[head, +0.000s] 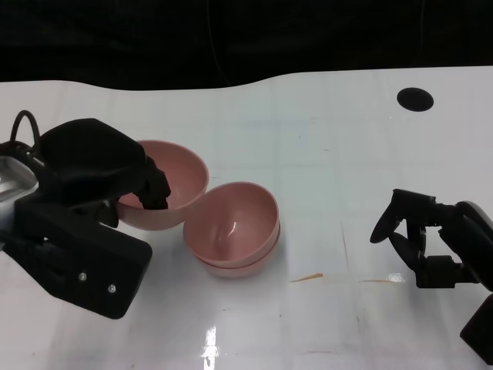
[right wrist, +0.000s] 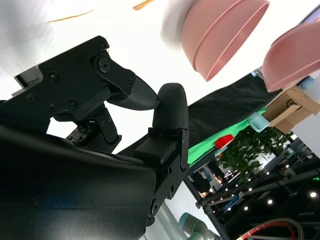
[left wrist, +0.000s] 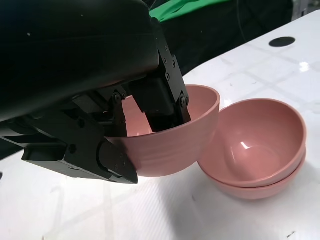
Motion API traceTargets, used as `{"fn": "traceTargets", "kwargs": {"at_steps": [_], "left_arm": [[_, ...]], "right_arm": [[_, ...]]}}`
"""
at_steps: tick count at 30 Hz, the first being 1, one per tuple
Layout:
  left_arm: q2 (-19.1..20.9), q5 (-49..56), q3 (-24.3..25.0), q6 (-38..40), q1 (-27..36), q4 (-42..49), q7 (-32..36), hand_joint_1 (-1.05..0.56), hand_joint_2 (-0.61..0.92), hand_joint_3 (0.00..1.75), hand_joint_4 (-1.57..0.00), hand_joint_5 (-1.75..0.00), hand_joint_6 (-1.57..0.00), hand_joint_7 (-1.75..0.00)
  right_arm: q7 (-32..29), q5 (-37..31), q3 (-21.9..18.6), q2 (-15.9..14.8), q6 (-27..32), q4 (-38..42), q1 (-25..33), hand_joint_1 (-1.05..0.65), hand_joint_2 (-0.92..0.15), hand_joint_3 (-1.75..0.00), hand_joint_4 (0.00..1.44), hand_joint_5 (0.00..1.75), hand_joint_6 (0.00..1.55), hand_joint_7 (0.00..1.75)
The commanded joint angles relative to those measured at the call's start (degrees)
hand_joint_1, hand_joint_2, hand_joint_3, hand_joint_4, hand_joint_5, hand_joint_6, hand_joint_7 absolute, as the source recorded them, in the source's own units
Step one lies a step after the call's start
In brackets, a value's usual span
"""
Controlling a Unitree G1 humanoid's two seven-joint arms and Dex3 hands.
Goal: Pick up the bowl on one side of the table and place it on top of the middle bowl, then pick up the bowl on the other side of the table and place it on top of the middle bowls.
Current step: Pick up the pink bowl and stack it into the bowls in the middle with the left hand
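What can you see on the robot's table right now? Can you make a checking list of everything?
Surface: white table with faint scuff marks and glare spots.
Job's things: two pink bowls already stacked in the middle; a third pink bowl is lifted and tilted beside the stack, its rim near or touching it.
Clutter: a thin orange sliver lies on the table; a round black spot or hole sits at the far right.
Hands: left hand grips the third bowl, fingers inside and outside its wall; right hand holds nothing, fingers closed.
Cables: a black cable loop by the left arm.
Surroundings: dark backdrop beyond the table; the right wrist view shows green cloth, plants and lights.
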Motion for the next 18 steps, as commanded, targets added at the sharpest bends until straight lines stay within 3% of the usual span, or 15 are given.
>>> {"fn": "traceTargets", "kwargs": {"at_steps": [1, 4, 8, 9, 10, 11, 12, 13, 15, 18], "left_arm": [[1.4, 0.5, 0.9, -0.1, -0.7, -0.9, 0.0, -0.03, 0.84, 0.0, -0.99, -1.17, -1.31, -0.05], [1.8, 0.4, 1.5, -1.5, -0.8, -0.9, 1.2, -0.03, 0.85, 0.0, -0.92, -1.4, -1.36, -0.07], [1.8, 0.8, 2.0, -1.8, -1.0, -1.0, 1.5, -0.06, 0.87, 0.0, -0.96, -1.27, -1.37, -0.06], [1.9, 0.7, 2.3, -2.1, -1.0, -0.9, 1.9, -0.07, 0.89, 0.01, -0.91, -1.39, -1.39, -0.08], [1.9, 0.6, 2.5, -2.4, -1.0, -0.8, 2.2, -0.07, 0.9, 0.0, -0.85, -1.53, -1.38, -0.17], [1.8, 0.6, 2.6, -2.6, -1.0, -0.7, 2.4, -0.07, 0.9, 0.0, -0.81, -1.61, -1.25, -0.47], [1.8, 0.4, 2.9, -3.0, -1.0, -0.6, 2.7, -0.07, 0.91, 0.0, -0.79, -1.66, -1.04, -0.88], [1.9, 0.5, 3.0, -3.1, -1.0, -0.7, 2.7, -0.06, 0.91, 0.0, -0.79, -1.68, -0.96, -1.06], [1.9, 0.4, 3.3, -3.4, -1.1, -0.8, 2.8, -0.08, 0.91, 0.0, -0.8, -1.67, -0.94, -1.04], [1.8, -0.1, 3.7, -4.4, -1.2, -1.0, 3.1, -0.09, 0.91, 0.01, -0.77, -1.74, -0.87, -1.2]], "right_arm": [[-0.4, 0.3, 0.1, -0.8, -0.3, 0.6, -0.8, -0.22, -0.72, -0.94, 0.82, 1.75, 0.68, 1.55], [-0.3, 0.4, 0.1, -0.8, -0.5, 1.0, -1.0, -0.21, -0.72, -0.93, 0.82, 1.75, 0.67, 1.55], [-0.2, 0.7, 0.0, -0.9, -1.0, 1.5, -1.2, -0.2, -0.72, -0.93, 0.82, 1.75, 0.68, 1.54], [-0.3, 0.6, 0.0, -1.0, -1.0, 1.6, -1.2, -0.2, -0.72, -0.93, 0.82, 1.75, 0.68, 1.54], [-0.4, 0.4, 0.0, -1.1, -1.0, 1.6, -1.2, -0.2, -0.72, -0.93, 0.82, 1.75, 0.68, 1.54], [-0.5, 0.4, 0.0, -1.1, -1.0, 1.6, -1.2, -0.2, -0.72, -0.92, 0.82, 1.75, 0.68, 1.54], [-0.5, 0.3, 0.0, -1.2, -1.1, 1.5, -1.2, -0.2, -0.73, -0.92, 0.82, 1.75, 0.68, 1.53], [-0.4, 0.4, 0.0, -1.2, -1.1, 1.5, -1.1, -0.2, -0.73, -0.92, 0.82, 1.75, 0.68, 1.53], [-0.2, 0.6, 0.0, -1.3, -1.1, 1.5, -1.1, -0.2, -0.73, -0.91, 0.82, 1.75, 0.68, 1.53], [-0.1, 0.6, 0.0, -1.3, -0.8, 1.4, -1.0, -0.21, -0.74, -0.9, 0.82, 1.75, 0.68, 1.53]]}}
